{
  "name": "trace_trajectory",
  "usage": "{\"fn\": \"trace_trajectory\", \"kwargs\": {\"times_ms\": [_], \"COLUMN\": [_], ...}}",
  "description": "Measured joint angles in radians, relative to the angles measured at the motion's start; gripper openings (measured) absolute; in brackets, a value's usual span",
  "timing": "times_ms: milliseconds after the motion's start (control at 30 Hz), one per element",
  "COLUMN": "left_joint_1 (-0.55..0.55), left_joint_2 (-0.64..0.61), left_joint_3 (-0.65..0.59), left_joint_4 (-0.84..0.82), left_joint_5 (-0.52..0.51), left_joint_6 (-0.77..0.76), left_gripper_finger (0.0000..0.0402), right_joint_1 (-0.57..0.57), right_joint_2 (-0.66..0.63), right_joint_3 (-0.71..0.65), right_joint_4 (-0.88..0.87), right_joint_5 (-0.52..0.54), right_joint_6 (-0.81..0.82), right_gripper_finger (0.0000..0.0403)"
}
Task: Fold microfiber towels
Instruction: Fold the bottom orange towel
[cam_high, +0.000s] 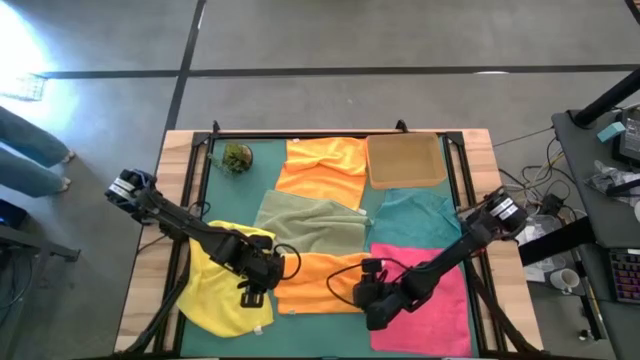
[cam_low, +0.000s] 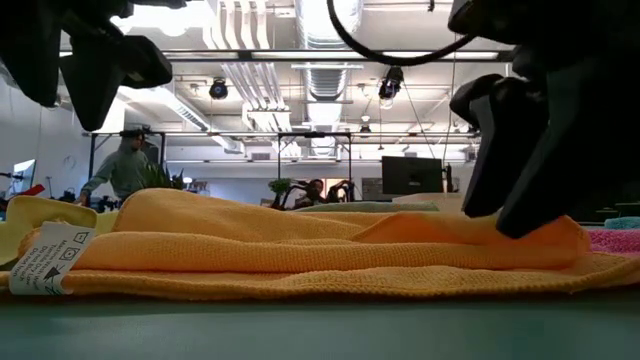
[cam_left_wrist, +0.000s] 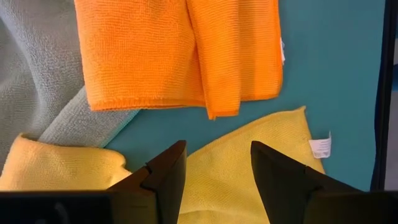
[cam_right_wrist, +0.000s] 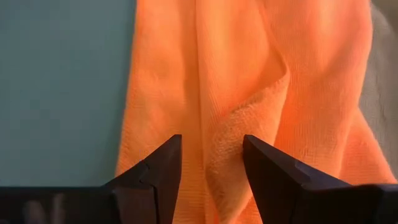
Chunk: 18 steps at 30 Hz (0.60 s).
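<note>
Orange towel (cam_high: 318, 282) front edge partly hidden under right tool (cam_high: 362, 297).

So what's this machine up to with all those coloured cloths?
Two dark robot arms are folding soft microfiber cloths on a green-topped table. The right tool sits open over a raised crease of the orange cloth at the table's front, which lies partly folded. The left tool hangs open above the crumpled yellow cloth. Olive, teal, pink and another orange cloth lie nearby.

White care tags (cam_low: 45, 262) sit on the towels, but their print cannot be read.
</note>
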<state>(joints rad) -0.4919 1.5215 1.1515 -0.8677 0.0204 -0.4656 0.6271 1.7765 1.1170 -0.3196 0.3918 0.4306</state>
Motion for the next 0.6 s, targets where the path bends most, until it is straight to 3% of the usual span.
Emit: {"fn": "trace_trajectory", "kwargs": {"times_ms": [267,600], "left_joint_1": [0.000,0.000], "left_joint_2": [0.000,0.000], "left_joint_3": [0.000,0.000], "left_joint_4": [-0.003,-0.002], "left_joint_5": [0.000,0.001], "left_joint_6": [0.000,0.000], "left_gripper_finger": [0.0164,0.0164], "right_joint_1": [-0.001,-0.002], "right_joint_2": [0.073,0.080], "right_joint_3": [0.092,0.126], "right_joint_4": [-0.170,-0.205], "right_joint_5": [0.053,0.054], "right_joint_6": [0.017,0.030], "right_gripper_finger": [0.0147,0.0048]}}
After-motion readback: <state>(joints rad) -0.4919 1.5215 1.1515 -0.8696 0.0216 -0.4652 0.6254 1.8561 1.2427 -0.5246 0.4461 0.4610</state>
